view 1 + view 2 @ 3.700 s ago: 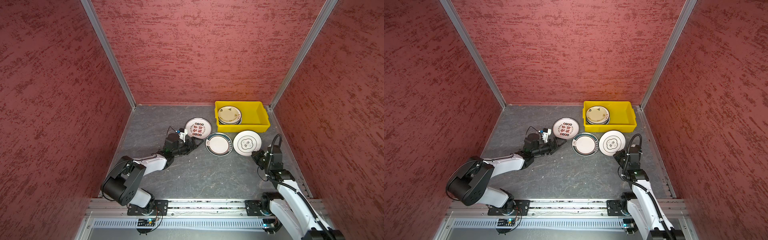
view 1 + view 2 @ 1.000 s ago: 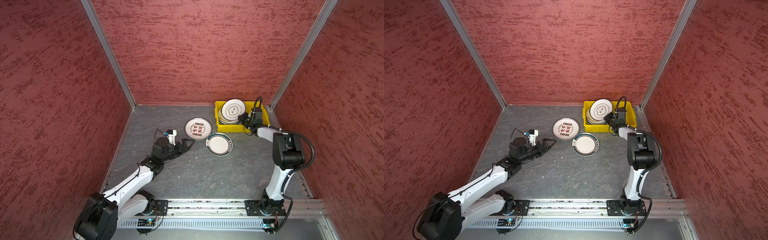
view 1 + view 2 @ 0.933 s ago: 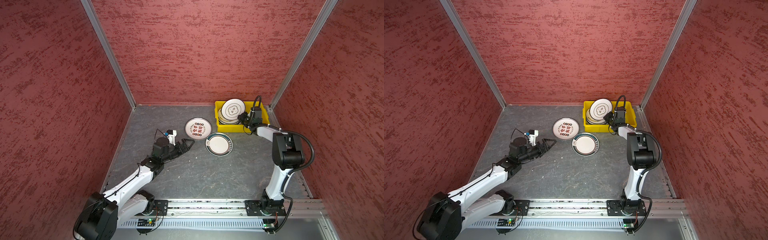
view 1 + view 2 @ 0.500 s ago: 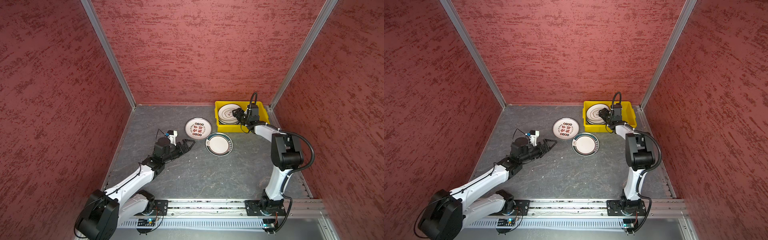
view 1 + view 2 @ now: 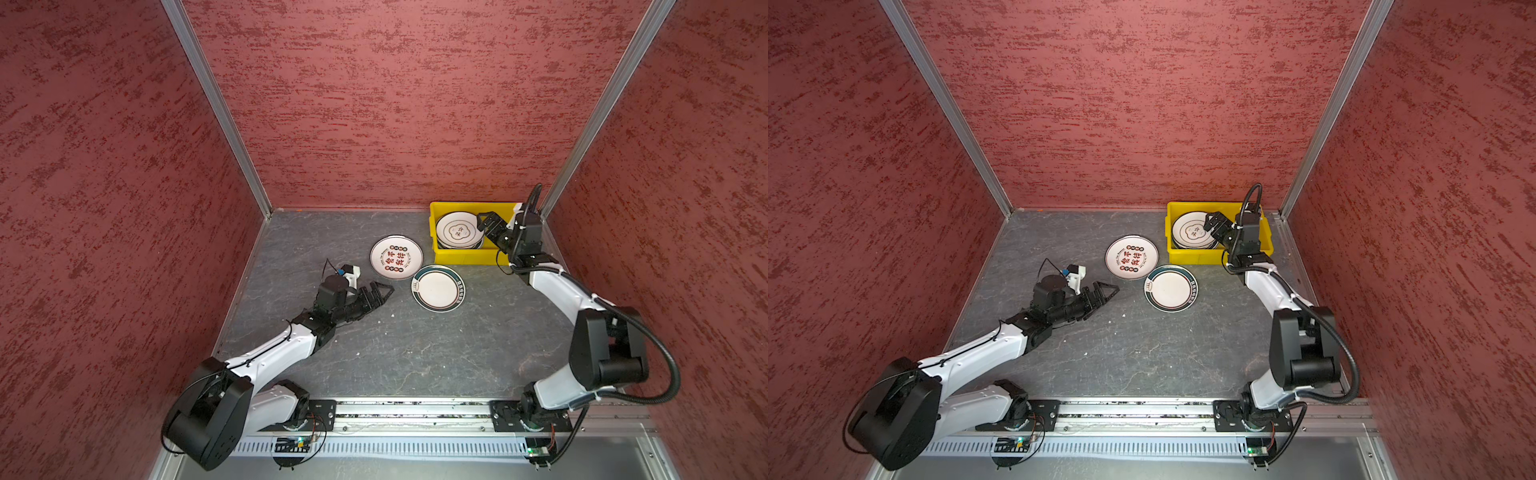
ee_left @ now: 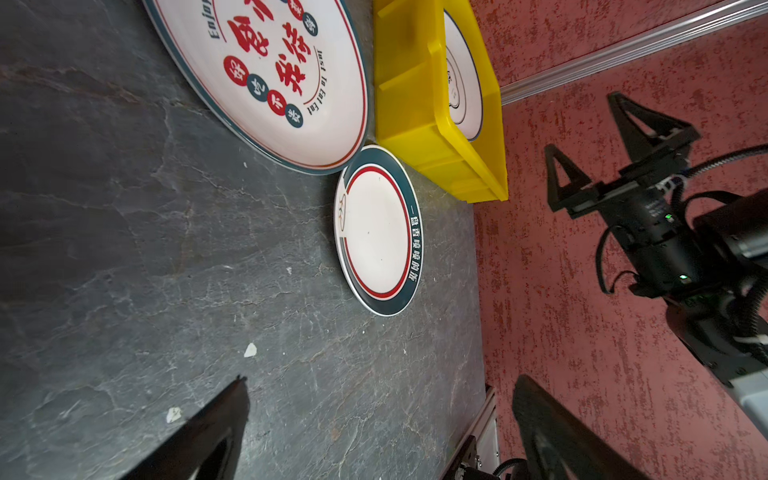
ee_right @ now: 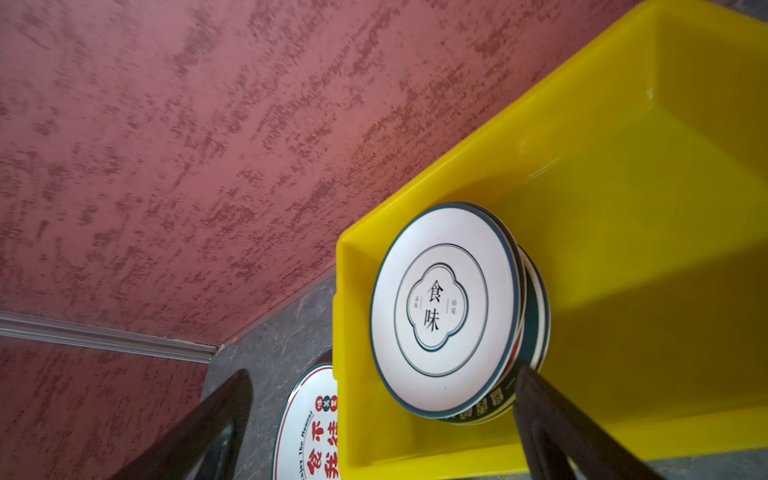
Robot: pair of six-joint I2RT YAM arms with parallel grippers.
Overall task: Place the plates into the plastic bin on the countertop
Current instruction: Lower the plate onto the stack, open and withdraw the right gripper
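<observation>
The yellow plastic bin [image 5: 465, 257] [image 5: 1200, 258] stands at the back right of the grey countertop [image 5: 415, 353]. A stack of plates fills its left half, topped by a white plate with a four-lobed emblem [image 5: 457, 230] [image 7: 440, 307]. My right gripper [image 5: 484, 228] [image 7: 384, 374] hovers open beside that stack, holding nothing. Two plates lie on the countertop, a red-character plate [image 5: 396, 257] [image 6: 282, 75] and a green-rimmed plate [image 5: 438, 287] [image 6: 376, 232]. My left gripper [image 5: 384, 292] [image 6: 382, 380] is open, low over the countertop just left of them.
Red textured walls close the back and both sides, with aluminium posts [image 5: 598, 108] in the corners. The bin sits close to the right wall. A metal rail [image 5: 415, 409] with both arm bases runs along the front edge. Small white chips [image 6: 249, 351] lie on the countertop.
My right gripper has opened and let go of the white emblem plate, which went from tilted above the bin to lying flat on the stack. The left arm barely moved.
</observation>
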